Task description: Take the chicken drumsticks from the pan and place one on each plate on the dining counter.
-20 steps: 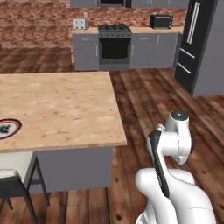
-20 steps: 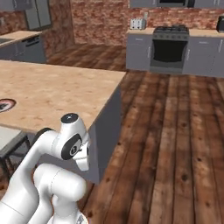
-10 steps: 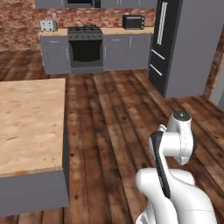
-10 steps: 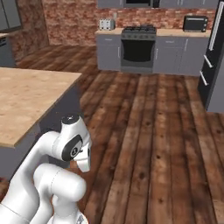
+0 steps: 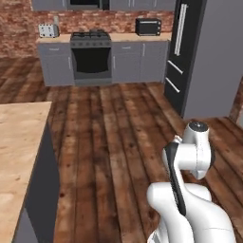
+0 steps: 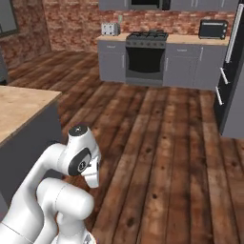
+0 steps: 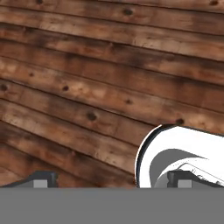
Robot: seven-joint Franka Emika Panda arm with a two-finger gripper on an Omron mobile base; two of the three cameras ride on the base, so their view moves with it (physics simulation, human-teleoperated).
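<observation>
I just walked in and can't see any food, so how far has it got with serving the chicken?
Nothing looks done yet. In hand: the jaws stand open over the floorboards, holding nothing, and the base faces the stove, with the dining counter at its left. Left: get to the pan, lift both drumsticks and set one on each plate.

Home kitchen: stove with oven set in grey cabinets at far brick wall; toaster, microwave, fridge right; wood-plank floor.
</observation>
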